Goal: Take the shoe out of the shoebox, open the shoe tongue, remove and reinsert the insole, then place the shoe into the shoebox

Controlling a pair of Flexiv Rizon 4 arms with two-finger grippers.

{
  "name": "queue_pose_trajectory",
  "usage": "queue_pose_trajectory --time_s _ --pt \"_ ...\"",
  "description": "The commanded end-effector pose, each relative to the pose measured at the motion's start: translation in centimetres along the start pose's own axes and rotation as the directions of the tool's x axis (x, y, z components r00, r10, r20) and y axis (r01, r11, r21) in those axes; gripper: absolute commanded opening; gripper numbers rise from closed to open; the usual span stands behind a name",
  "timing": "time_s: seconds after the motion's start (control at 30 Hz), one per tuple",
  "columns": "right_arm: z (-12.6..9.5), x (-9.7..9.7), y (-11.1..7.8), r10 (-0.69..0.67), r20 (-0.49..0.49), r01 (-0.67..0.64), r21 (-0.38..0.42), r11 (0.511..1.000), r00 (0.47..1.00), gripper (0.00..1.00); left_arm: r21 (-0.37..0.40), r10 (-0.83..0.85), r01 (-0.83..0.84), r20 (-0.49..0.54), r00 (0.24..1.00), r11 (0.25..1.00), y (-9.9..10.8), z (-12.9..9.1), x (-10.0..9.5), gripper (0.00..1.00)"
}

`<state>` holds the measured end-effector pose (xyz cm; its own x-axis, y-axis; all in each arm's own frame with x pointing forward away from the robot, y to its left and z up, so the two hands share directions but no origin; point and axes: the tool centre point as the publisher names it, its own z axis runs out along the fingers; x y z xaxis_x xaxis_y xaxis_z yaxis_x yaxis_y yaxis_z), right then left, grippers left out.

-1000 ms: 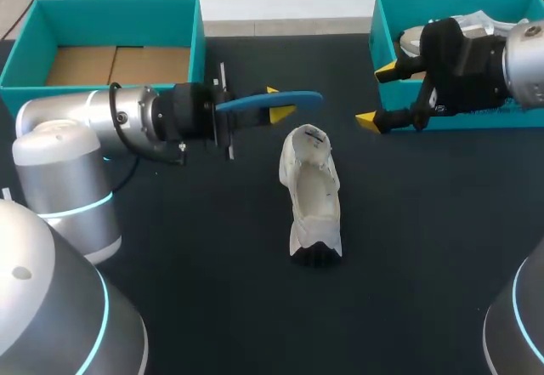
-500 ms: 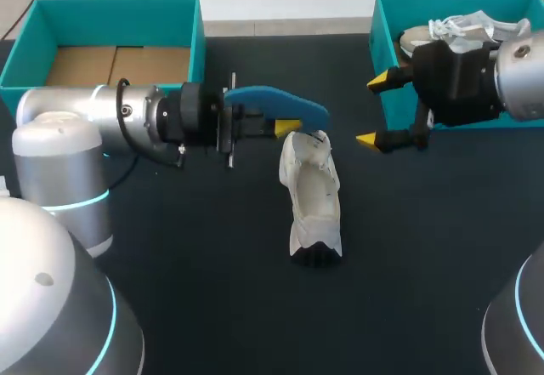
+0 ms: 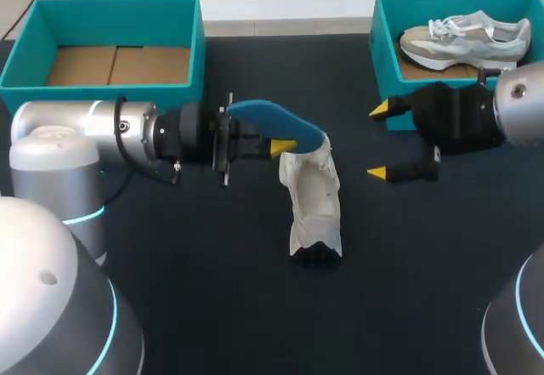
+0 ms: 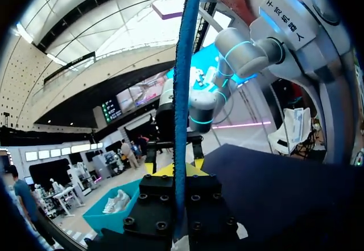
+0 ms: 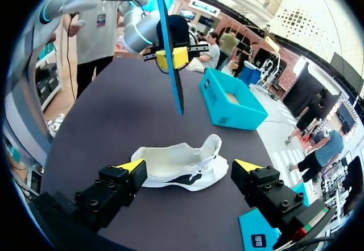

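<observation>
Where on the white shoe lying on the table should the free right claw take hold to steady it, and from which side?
Probably at the dark-soled end nearest the robot, pinched across its narrow width, coming in from the right. The right claw is open on that side, and the left claw holds the blue insole over the far end of the white shoe.

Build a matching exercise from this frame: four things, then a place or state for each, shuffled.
Things:
1. blue insole
2. white shoe
3. grey sneaker
4. right gripper

Place or state:
A. open, holding nothing
B. inside the right shoebox
C. clamped in the left gripper
D. lying on the table, between the two arms

Pairs: 1-C, 2-D, 3-B, 4-A
</observation>
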<state>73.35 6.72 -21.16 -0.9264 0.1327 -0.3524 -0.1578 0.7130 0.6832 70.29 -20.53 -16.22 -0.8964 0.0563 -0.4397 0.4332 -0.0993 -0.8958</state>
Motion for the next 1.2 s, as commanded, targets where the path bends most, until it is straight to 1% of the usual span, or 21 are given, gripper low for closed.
queue_pose_trajectory --time_s 0.03,0.07,0.1,0.13,0.17,0.2,0.27,0.3,0.33,0.37,0.4,0.9,1.0,1.07,1.1,1.2 --pt "0.6 0.9 -0.6 -0.011 -0.016 0.011 0.033 0.999 1.000 1.00 0.011 0.012 -0.012 0.002 1.000 1.000 2.4 -0.5 0.1 0.00" --pt "0.7 1.1 -0.6 -0.010 -0.023 0.011 0.035 0.999 1.000 1.00 0.017 0.009 -0.010 0.001 1.000 1.000 2.6 -0.5 0.1 0.00" --pt "0.8 1.3 -0.7 -0.013 -0.030 0.014 0.042 0.999 0.999 1.00 0.001 0.014 -0.014 -0.014 1.000 1.000 3.0 -0.5 0.1 0.00" --pt "1.0 1.5 -0.8 -0.014 -0.047 0.017 0.048 0.999 0.999 1.00 0.004 0.007 -0.007 -0.021 1.000 1.000 3.2 -0.5 0.2 0.00" --pt "1.2 1.7 -1.0 -0.024 -0.059 0.028 0.065 0.997 0.998 1.00 0.010 0.002 -0.002 -0.027 1.000 1.000 3.4 -0.4 0.2 0.00" --pt "1.5 2.1 -1.2 -0.037 -0.074 0.043 0.085 0.995 0.997 1.00 -0.001 -0.003 0.003 -0.045 0.999 1.000 3.6 -0.3 0.4 0.00" --pt "2.0 2.8 -1.4 -0.055 -0.104 0.066 0.110 0.992 0.993 1.00 0.005 -0.017 0.017 -0.049 0.999 1.000 3.8 -0.3 0.8 0.00" --pt "2.2 3.1 -1.5 -0.049 -0.126 0.063 0.109 0.992 0.991 1.00 0.005 -0.018 0.019 -0.048 0.999 1.000 3.9 -0.3 1.0 0.00" --pt "2.4 3.4 -1.7 -0.055 -0.121 0.071 0.134 0.988 0.991 1.00 0.003 -0.022 0.022 -0.046 0.999 1.000 3.9 -0.4 1.2 0.00" --pt "2.5 3.5 -1.7 -0.051 -0.121 0.068 0.140 0.988 0.991 1.00 -0.002 -0.022 0.022 -0.036 0.999 1.000 3.8 -0.4 1.3 0.00" --pt "2.5 3.5 -1.7 -0.051 -0.121 0.068 0.140 0.988 0.991 1.00 -0.010 -0.015 0.015 -0.016 1.000 1.000 3.6 -0.6 1.4 0.00" --pt "2.5 3.5 -1.7 -0.051 -0.121 0.068 0.140 0.988 0.991 1.00 -0.010 -0.015 0.015 -0.016 1.000 1.000 3.6 -0.6 1.4 0.00" --pt "2.5 3.5 -1.7 -0.051 -0.121 0.068 0.140 0.988 0.991 1.00 -0.056 -0.030 0.028 -0.033 0.999 0.998 3.6 0.2 1.8 0.00" --pt "2.7 3.4 -2.2 -0.053 -0.108 0.069 0.151 0.986 0.993 1.00 -0.101 -0.031 0.028 -0.025 0.999 0.994 3.7 0.2 1.9 0.00" --pt "2.9 3.3 -2.5 -0.057 -0.103 0.075 0.175 0.982 0.993 1.00 -0.106 -0.039 0.037 -0.024 0.999 0.994 3.7 0.2 1.9 0.00" --pt "3.3 3.0 -3.4 -0.059 -0.096 0.077 0.185 0.980 0.994 1.00 -0.128 -0.041 0.038 -0.017 0.999 0.991 3.9 0.1 1.9 0.00"
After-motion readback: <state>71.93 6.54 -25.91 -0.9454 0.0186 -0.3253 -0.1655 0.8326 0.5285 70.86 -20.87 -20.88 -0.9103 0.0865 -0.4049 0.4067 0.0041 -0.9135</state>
